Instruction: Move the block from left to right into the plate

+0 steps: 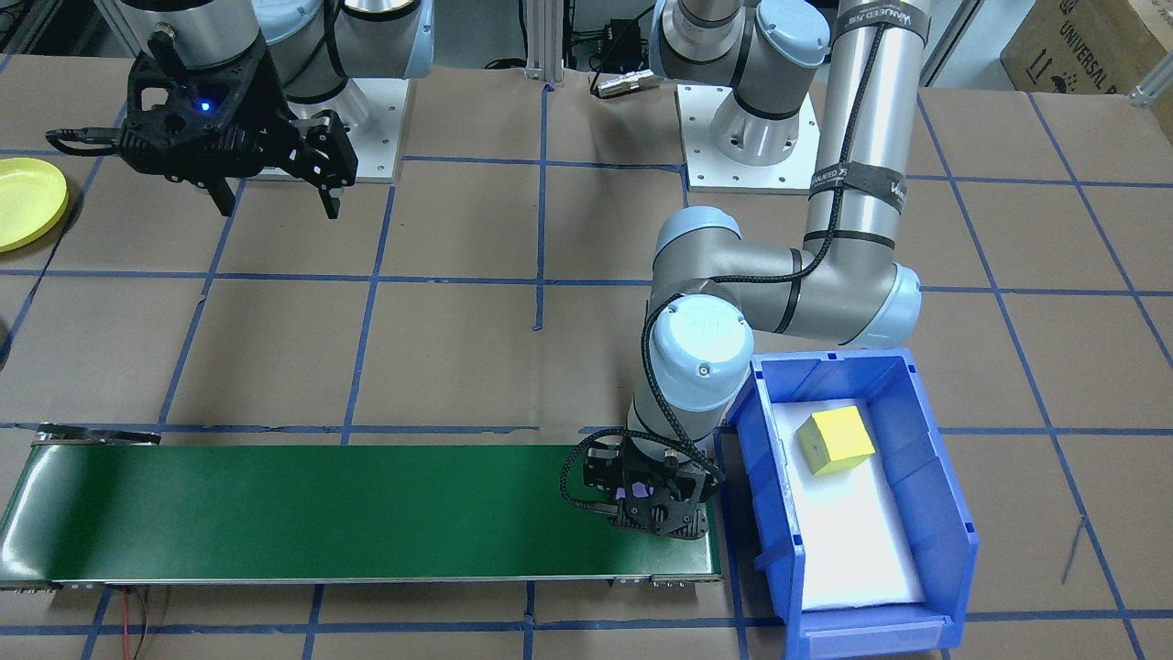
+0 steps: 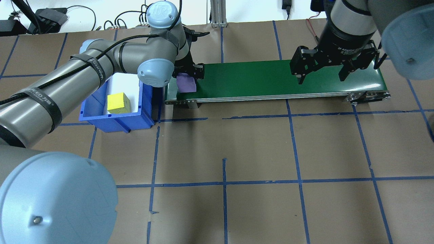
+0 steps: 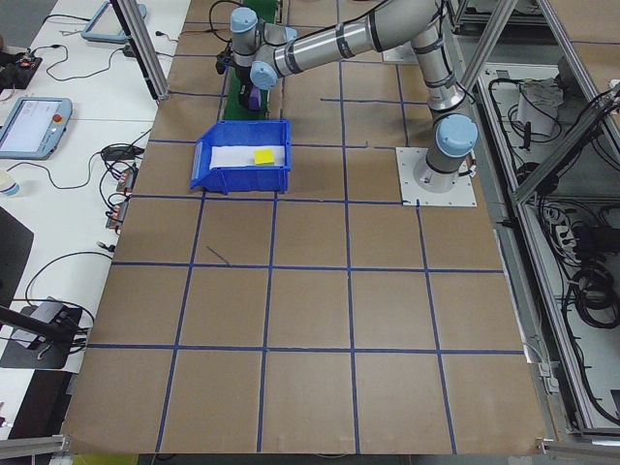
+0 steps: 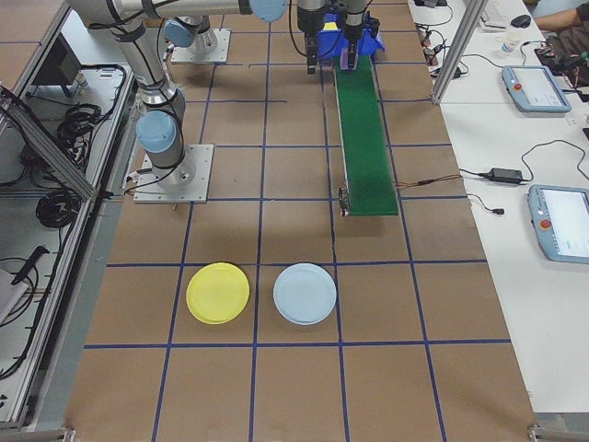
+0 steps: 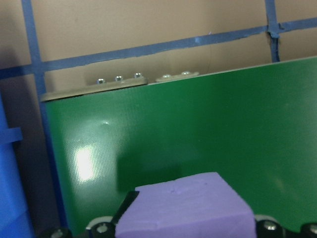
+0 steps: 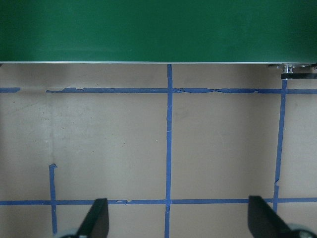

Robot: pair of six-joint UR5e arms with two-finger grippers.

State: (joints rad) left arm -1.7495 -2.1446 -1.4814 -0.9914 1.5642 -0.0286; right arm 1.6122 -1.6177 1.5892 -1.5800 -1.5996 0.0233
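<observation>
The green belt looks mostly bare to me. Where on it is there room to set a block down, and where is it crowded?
The green belt is bare along its middle, between the purple block and the open right gripper hovering near its other end. The end beside the blue bin is crowded: the left gripper holds the purple block there. Inside the bin, white floor beside the yellow block is free.

Left tool (image 1: pixel 655 509) low over right end of long green conveyor belt (image 1: pixel 321 513); yellow foam cube (image 1: pixel 835 440) in blue plastic bin (image 1: pixel 944 513); right tool (image 1: pixel 275 197) wide, raised far left.
</observation>
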